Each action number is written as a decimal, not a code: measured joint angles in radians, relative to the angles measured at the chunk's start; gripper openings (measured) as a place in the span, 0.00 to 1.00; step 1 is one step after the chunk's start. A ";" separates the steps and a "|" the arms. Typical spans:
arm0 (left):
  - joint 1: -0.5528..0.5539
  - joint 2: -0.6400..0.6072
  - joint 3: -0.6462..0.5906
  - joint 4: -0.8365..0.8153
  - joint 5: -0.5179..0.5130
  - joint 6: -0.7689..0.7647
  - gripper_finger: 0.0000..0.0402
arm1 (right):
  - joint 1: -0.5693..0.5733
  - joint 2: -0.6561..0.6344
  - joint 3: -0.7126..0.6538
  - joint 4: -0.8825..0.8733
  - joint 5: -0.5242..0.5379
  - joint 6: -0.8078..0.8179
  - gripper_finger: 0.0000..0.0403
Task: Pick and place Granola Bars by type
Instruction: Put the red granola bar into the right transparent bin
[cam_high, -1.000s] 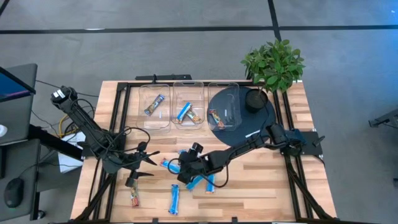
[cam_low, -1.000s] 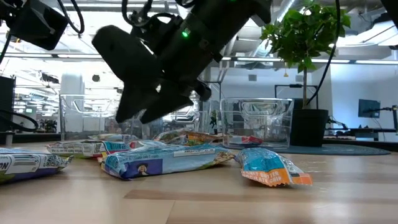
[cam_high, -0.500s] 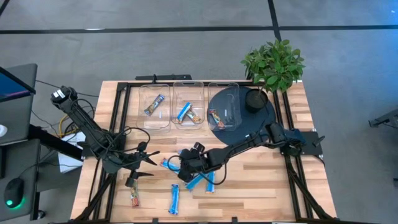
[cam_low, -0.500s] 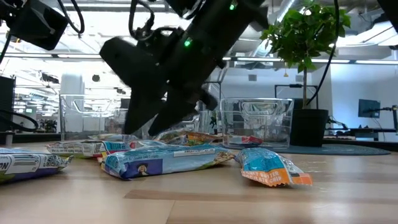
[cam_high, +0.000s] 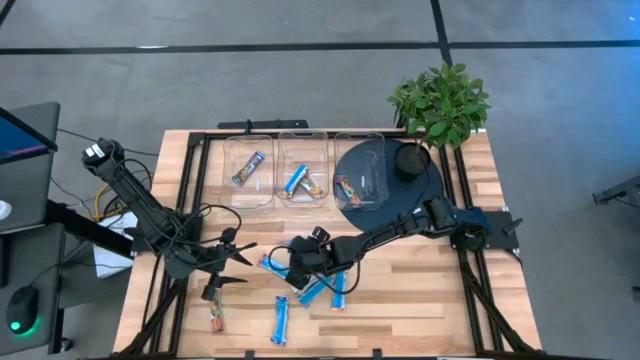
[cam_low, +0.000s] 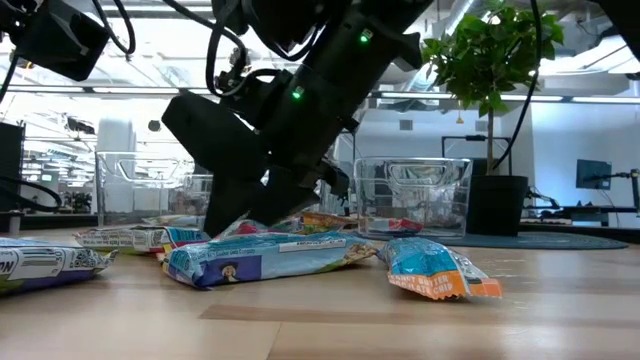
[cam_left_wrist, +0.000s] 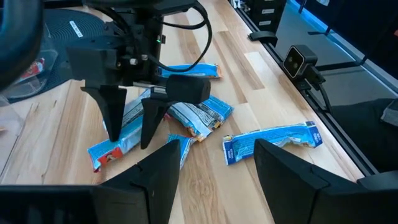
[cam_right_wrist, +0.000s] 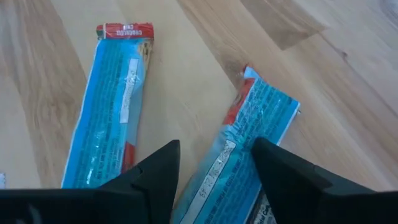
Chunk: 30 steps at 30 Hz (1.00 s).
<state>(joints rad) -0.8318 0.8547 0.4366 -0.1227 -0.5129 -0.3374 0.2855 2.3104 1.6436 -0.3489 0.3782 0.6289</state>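
Observation:
Several blue-wrapped Granola Bars (cam_high: 312, 290) lie flat in a loose cluster mid-table, and an orange-brown one (cam_high: 217, 319) lies near the front left. My right gripper (cam_high: 297, 264) is low over the cluster, pointing down and open. Its fingers stand on either side of one blue bar (cam_right_wrist: 249, 140), and a second blue bar (cam_right_wrist: 106, 118) lies just beside them. In the left wrist view the same gripper (cam_left_wrist: 129, 142) shows with its tips close to the wood. My left gripper (cam_high: 238, 267) waits open, left of the cluster.
Three clear bins (cam_high: 303, 168) stand in a row at the far side, each with a bar or two inside. A black round mat (cam_high: 400, 195) and a potted plant (cam_high: 440, 100) fill the far right. Another blue bar (cam_high: 281, 320) lies near the front edge.
My right gripper has sunk toward the blue bars, drifted slightly toward the table's right and rolled a little about its wrist. Its fingers stay apart. The bars have not moved.

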 joint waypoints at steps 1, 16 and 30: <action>0.000 0.000 0.000 -0.001 0.000 0.000 0.50 | 0.000 0.000 0.000 -0.010 0.000 0.002 0.49; 0.000 0.000 0.000 0.000 0.000 -0.004 0.50 | 0.024 -0.003 0.001 -0.090 0.026 0.018 0.13; 0.000 0.000 0.000 0.000 0.001 -0.007 0.50 | 0.082 -0.003 0.228 -0.282 0.161 -0.058 0.09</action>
<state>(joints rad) -0.8318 0.8547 0.4366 -0.1230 -0.5121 -0.3443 0.3677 2.3077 1.8714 -0.6305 0.5388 0.5708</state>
